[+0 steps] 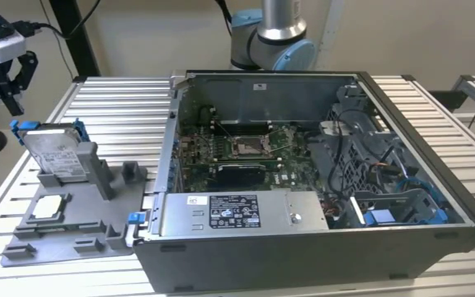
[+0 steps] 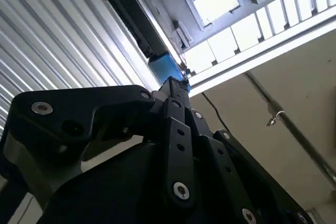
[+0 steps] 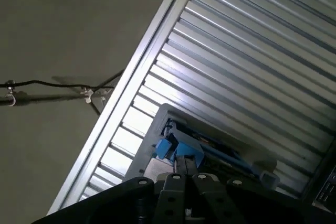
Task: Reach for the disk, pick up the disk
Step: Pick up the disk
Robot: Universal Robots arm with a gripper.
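Claw (image 1: 5,93) hangs shut and empty, off the desk's (image 1: 122,102) far corner at the exterior view's left, above the disk (image 1: 56,151) and apart from it. The disk stands on edge, leaning, in a grey fixture (image 1: 64,238) by that side edge of the desk, with its blue bracket (image 1: 77,133) along its sides. In the first wrist view the bracket's blue end lies just beyond the claw's tip.

Assessment: a sound grasp would close across the two flat faces at the exposed upper end, with the jaws matched to the lean and the lift drawn along the slot.

A fixture post (image 1: 97,170) rises just beside the disk and could foul a jaw. A small square chip (image 1: 47,207) lies flat nearer the front edge. The open computer case (image 1: 303,185) fills mid-desk, well apart, and the arm's base (image 1: 271,37) stands behind it.
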